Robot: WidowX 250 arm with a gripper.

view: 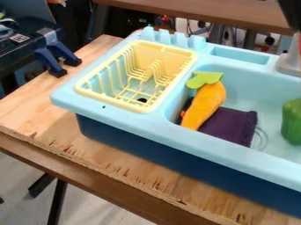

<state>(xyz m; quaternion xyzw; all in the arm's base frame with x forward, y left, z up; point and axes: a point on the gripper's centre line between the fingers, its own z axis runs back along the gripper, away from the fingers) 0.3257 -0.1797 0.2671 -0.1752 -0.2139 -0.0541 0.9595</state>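
There's 1 ea. sink (223, 148), rack (176, 52), carrot (204, 104), pepper (292, 122) & cloth (231, 125), + 2 blu clamp arms (47, 60).

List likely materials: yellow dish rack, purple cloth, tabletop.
Yellow dish rack: probably molded plastic, satin; uniform color, rounded rim and prongs.
Purple cloth: matte fabric, soft-looking with a slightly uneven edge; fiber type unclear.
Tabletop: wood, likely plywood, seemingly unpainted; visible grain and chipped front edge.

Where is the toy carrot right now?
In the camera view, the toy carrot lies inside the sink near its left wall, beside the yellow rack and against the dark purple cloth.
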